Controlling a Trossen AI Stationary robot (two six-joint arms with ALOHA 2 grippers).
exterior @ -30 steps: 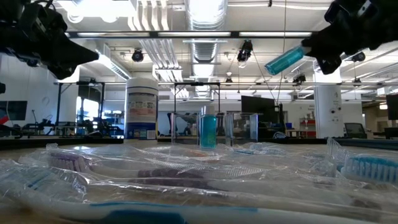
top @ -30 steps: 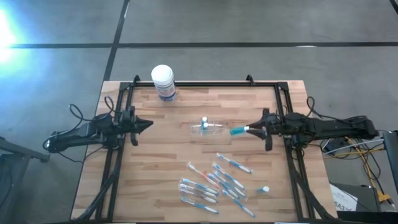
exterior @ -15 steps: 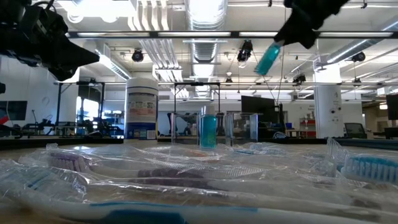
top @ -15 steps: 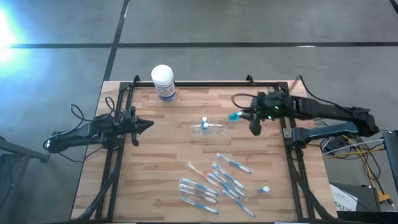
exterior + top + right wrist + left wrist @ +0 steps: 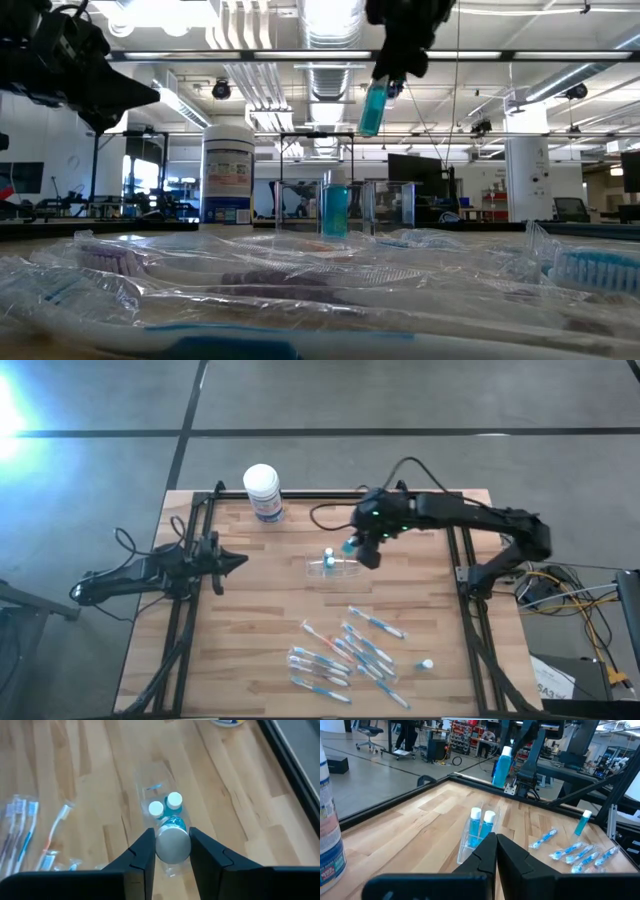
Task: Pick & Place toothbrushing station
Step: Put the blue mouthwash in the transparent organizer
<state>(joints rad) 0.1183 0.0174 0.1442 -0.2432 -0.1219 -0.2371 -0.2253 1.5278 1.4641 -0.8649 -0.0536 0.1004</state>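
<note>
The right pincer (image 5: 172, 851) hangs above the middle of the wooden tabletop (image 5: 260, 620), pinching a small teal tube with a white cap (image 5: 372, 106) by its upper part, cap uppermost. The tube's long axis runs nearly upright, leaning only slightly, its teal end pointing down toward the small clear plastic cup (image 5: 334, 566) just below. It looks light, stiff and smooth-sided, so a firm squeeze near the cap seems the safest hold; a loose one might let it slip. The cup stands upright with two more white-capped teal tubes (image 5: 480, 826) inside, caps up; being thin and light, it would likely tip if nudged at the rim. Nearer the front edge lie slim blue-and-white toothbrushes (image 5: 345, 658) in crinkly clear wrappers, scattered flat and pointing various ways, with one more small white-capped piece (image 5: 427, 663) beside them. A white-lidded tub with a blue label (image 5: 262, 492) stands at the far edge. The left pincer (image 5: 495, 851) waits at the left side, pressed together and holding nothing.
</note>
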